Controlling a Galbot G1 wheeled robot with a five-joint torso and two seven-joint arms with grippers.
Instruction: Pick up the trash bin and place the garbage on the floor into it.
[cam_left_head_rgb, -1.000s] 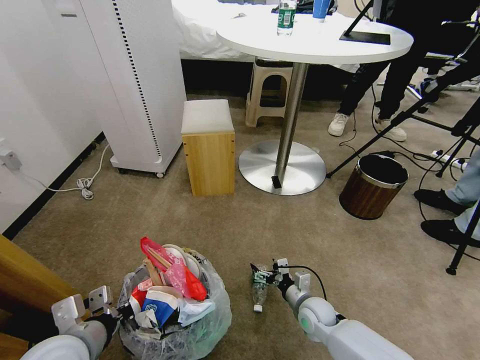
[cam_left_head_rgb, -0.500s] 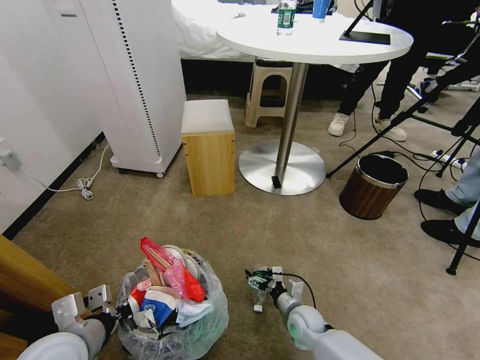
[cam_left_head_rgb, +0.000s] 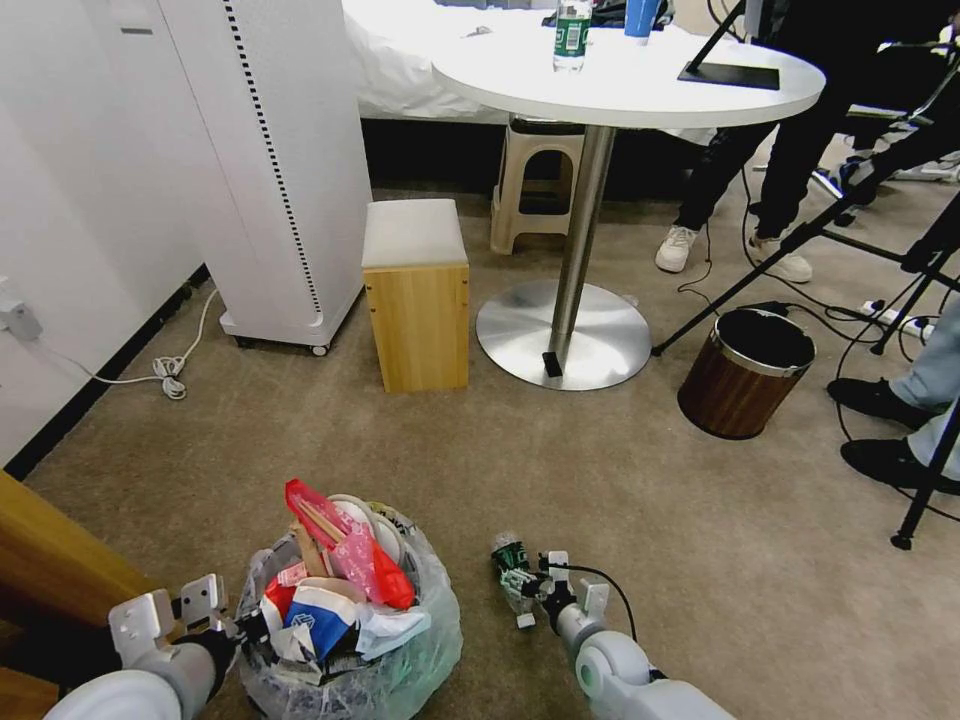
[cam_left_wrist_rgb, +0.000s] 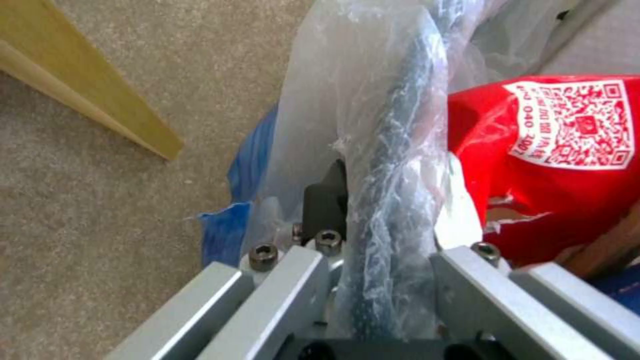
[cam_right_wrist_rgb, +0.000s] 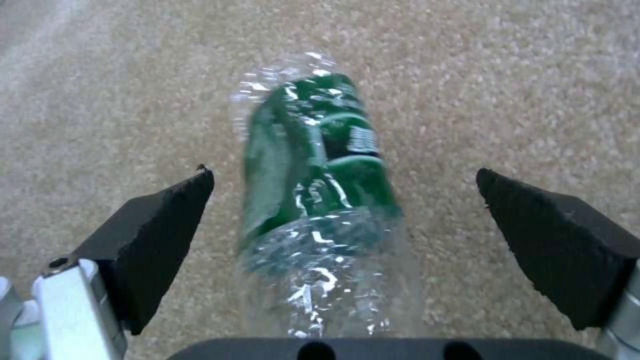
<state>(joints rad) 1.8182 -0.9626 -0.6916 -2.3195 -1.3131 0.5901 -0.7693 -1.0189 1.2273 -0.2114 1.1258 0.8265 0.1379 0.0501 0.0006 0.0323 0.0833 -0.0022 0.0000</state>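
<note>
Drawing my right arm back toward me since a moment ago, I now have my right gripper (cam_left_head_rgb: 527, 585) lower in the head view and closer to my base, and the bottle (cam_left_head_rgb: 515, 577) has shifted with it: it lay nearly straight before, cap toward me, and now sits tilted, its green label end pointing away and to my left. My right claw stands wide, its two black pads (cam_right_wrist_rgb: 157, 235) well apart on either side of the bottle (cam_right_wrist_rgb: 320, 200) without touching it. The bottle is clear crushed plastic with a green label, lying on the beige floor (cam_left_head_rgb: 640, 500) just to the right of the trash bin (cam_left_head_rgb: 350, 640). My left gripper (cam_left_head_rgb: 235, 628) stays clamped on the bin's rim, as it was before, at the bin's left side; from the left wrist view my left gripper (cam_left_wrist_rgb: 387, 260) pinches the bin's dark edge (cam_left_wrist_rgb: 400, 150) wrapped in crinkled clear plastic. The bin sits in much the same spot near my left side, stuffed above its rim with a red wrapper (cam_left_head_rgb: 345, 540), a blue-and-white wrapper (cam_left_head_rgb: 320, 610) and a white round piece (cam_left_head_rgb: 370, 515). Beside my grip, that red wrapper (cam_left_wrist_rgb: 553, 165) shows a white printed square code. The wood-look bin (cam_left_head_rgb: 745, 370) stands well apart, off to the right.
</note>
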